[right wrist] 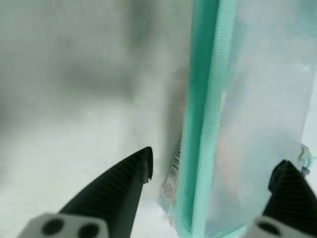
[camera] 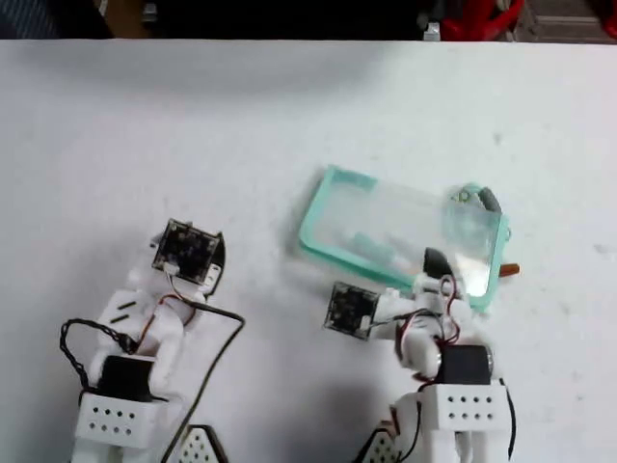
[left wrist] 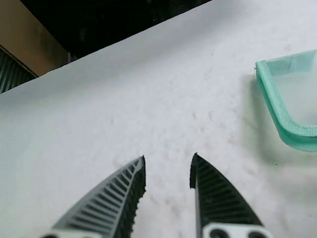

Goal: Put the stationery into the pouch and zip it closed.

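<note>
Right fingers (right wrist: 119, 193) wide open, straddling pouch (right wrist: 257, 124) edge | left fingers (left wrist: 119, 198) parted, empty | likely zipping stage | next: pinch, steady pouch.

I see white table (camera: 145, 116), soft shadow band along far edge. Dark room beyond; tan panel (left wrist: 22, 42) past far edge, red clutter (camera: 482, 14) near far-right corner.

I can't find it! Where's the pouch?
In the high view the pouch lies right of centre on the table, its green edge between the open fingers of the right end effector.
</note>
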### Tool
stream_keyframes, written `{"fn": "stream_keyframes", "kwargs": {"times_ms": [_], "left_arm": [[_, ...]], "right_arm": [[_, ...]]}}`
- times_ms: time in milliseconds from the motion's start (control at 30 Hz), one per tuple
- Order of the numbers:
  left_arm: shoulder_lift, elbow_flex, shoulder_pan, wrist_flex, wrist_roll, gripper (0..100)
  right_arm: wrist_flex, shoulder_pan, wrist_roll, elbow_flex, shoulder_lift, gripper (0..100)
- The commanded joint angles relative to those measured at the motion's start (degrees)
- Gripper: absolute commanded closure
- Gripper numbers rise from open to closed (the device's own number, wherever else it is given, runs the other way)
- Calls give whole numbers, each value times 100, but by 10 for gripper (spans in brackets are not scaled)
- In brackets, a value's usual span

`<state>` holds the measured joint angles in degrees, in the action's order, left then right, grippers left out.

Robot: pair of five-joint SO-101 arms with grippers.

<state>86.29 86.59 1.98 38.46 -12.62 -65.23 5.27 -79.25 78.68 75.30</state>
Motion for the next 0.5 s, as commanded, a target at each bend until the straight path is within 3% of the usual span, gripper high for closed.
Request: {"fn": "stream_keyframes", "kwargs": {"times_ms": [0,233,467], "left_arm": [[57,-35,31,-132,70,838],[57,-35,31,-141,70,838],[57,-26,31,-141,70,838]], "right_arm": [[822,110,-35,422,48,633],[3125,-497,-70,1723,84,633],[3521,-558,-62,1776,84,676]]}}
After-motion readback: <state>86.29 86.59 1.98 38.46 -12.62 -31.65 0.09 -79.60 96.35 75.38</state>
